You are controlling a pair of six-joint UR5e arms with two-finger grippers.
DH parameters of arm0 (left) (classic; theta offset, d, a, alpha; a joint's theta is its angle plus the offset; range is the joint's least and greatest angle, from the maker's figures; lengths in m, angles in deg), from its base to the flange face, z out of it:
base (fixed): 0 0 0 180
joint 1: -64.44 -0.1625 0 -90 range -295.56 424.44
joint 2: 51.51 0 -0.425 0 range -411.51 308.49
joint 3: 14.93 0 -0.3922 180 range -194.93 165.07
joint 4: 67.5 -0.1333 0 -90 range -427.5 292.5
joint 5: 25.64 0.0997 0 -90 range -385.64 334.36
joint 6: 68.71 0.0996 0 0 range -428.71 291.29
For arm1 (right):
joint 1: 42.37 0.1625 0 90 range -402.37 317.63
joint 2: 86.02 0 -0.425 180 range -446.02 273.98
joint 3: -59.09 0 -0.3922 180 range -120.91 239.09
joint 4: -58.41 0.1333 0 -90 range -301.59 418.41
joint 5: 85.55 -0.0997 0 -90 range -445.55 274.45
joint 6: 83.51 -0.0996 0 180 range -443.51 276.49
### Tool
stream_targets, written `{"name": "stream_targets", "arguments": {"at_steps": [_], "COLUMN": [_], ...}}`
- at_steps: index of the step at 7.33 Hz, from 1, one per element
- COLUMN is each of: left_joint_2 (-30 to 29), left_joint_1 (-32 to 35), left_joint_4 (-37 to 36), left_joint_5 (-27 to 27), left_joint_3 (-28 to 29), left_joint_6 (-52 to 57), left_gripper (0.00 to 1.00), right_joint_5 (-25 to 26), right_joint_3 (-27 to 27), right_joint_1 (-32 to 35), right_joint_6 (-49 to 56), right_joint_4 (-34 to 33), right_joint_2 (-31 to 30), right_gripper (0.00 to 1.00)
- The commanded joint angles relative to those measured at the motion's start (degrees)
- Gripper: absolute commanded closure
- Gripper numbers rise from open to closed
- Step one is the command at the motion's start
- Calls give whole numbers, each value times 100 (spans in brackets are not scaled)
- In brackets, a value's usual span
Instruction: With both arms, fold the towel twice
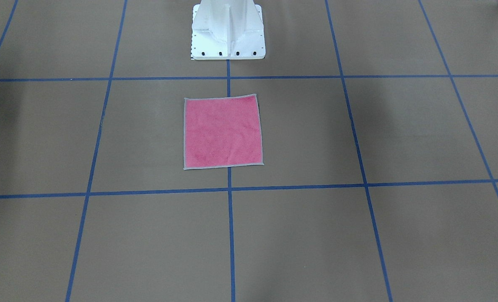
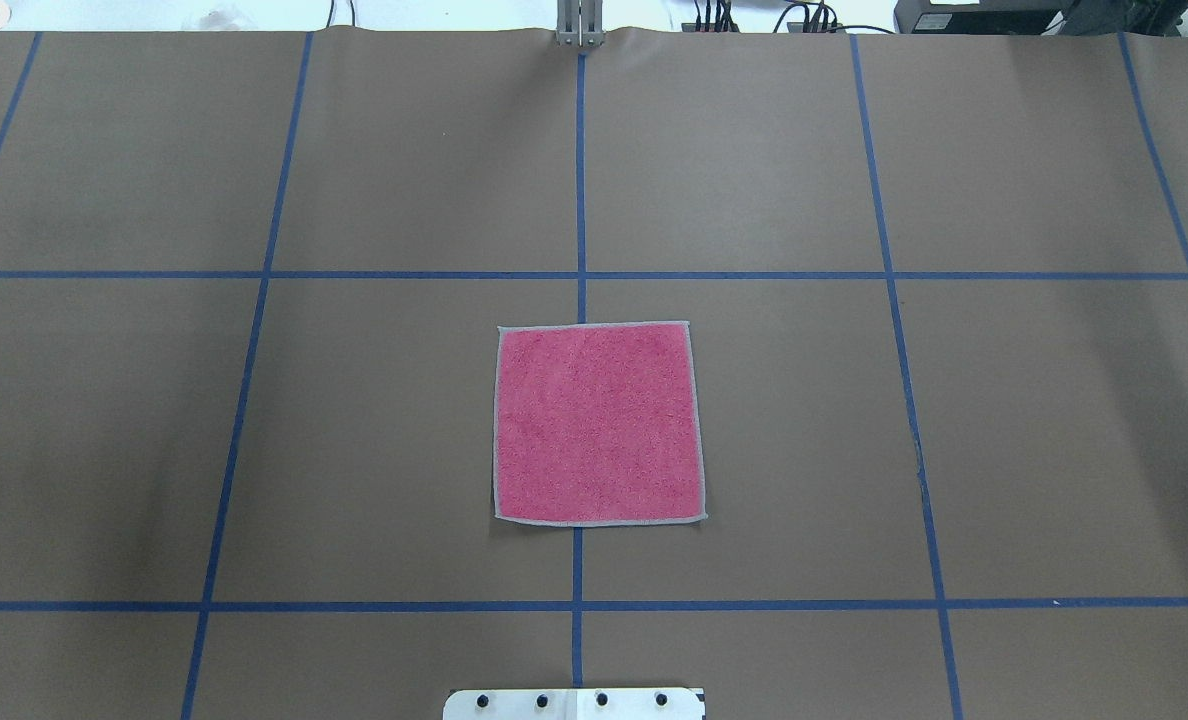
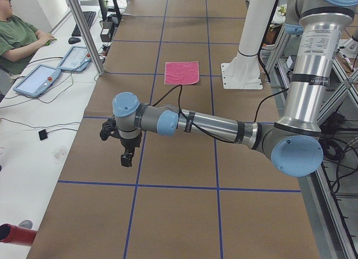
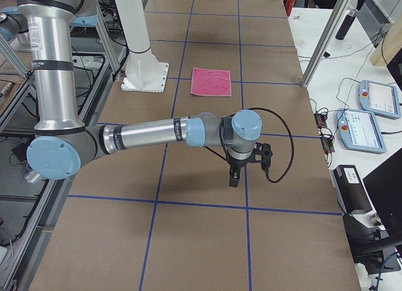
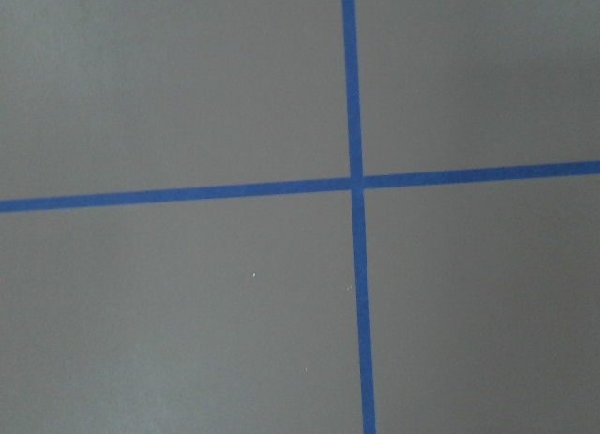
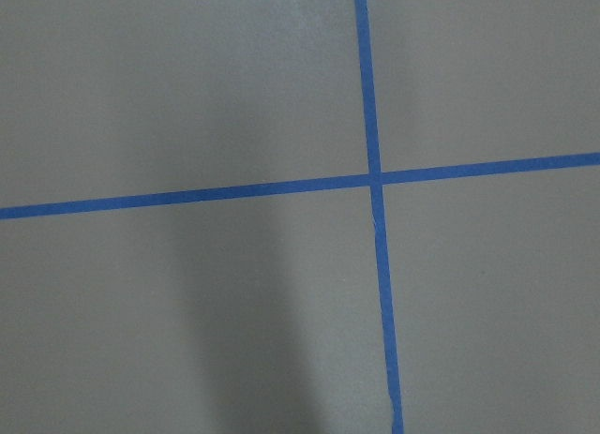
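Since towel [image 2: 599,422] lies flat, pink up, it's prob soft & light | grab 2 corners | left gripper [image 3: 127,158], right gripper [image 4: 234,176] far off, spread

Brown paper-covered table [image 2: 754,150], blue tape grid [image 2: 580,180], white bench [image 3: 22,158] with teach pendants [image 3: 36,80], seated person [image 3: 17,38] at keyboard [image 3: 84,21]

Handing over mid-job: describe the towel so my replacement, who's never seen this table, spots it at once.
Start at the white pedestal base on the brown table marked with blue tape lines. Just in front of it, straddling the centre tape line, lies the towel, flat and unfolded. It is the only cloth there: a pink square with a light grey stitched border.
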Motion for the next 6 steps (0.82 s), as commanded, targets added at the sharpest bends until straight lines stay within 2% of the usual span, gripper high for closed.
{"name": "stream_targets", "arguments": {"at_steps": [1,2,3,4,5,6], "left_joint_2": [-237,-256,-264,-543,-746,-818], "left_joint_1": [-450,-809,-1282,-1618,-2161,-2610], "left_joint_4": [539,575,584,671,985,1302], "left_joint_5": [-6,-15,-15,-6,54,142], "left_joint_3": [-306,-613,-843,-810,-818,-845], "left_joint_6": [-1175,-1957,-2791,-4340,-5339,-6271], "left_gripper": [0,0,0,0,0,0], "right_joint_5": [-9,-87,-254,-273,-264,-273], "right_joint_3": [9,26,26,18,-17,-18], "right_joint_1": [-155,-181,-477,-698,-839,-1023], "right_joint_6": [-166,-498,-545,-702,-1243,-2371], "right_joint_4": [7,7,146,583,1092,1697], "right_joint_2": [642,644,697,688,671,653], "right_gripper": [0,0,0,0,0,0]}}
